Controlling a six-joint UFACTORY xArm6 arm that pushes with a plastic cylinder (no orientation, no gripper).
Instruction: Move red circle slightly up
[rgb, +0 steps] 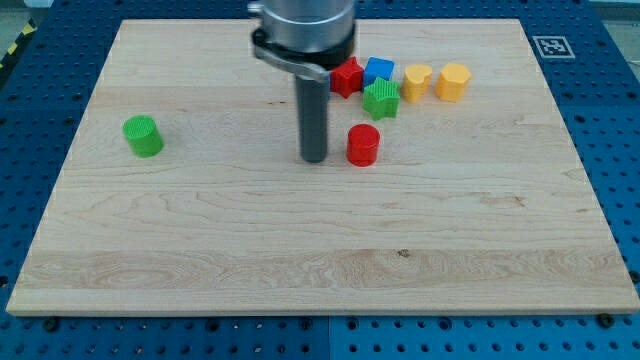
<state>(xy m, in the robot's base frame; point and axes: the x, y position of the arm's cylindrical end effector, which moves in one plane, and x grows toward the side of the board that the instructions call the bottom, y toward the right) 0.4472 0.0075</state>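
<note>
My arm ends in a wide silver-grey metal cylinder (303, 22) with a dark collar at its lower rim, and below it a straight, smooth dark-grey rod (314, 105) runs down to my tip (315, 160), blunt and flat-ended.

my tip (315, 158) just left of red circle (363, 146), apart

Red circle (363, 145), a short upright cylinder, flat face up, standing on the wooden surface (300, 250) right of centre, apart from everything, just right of my tip (315, 159)
</note>
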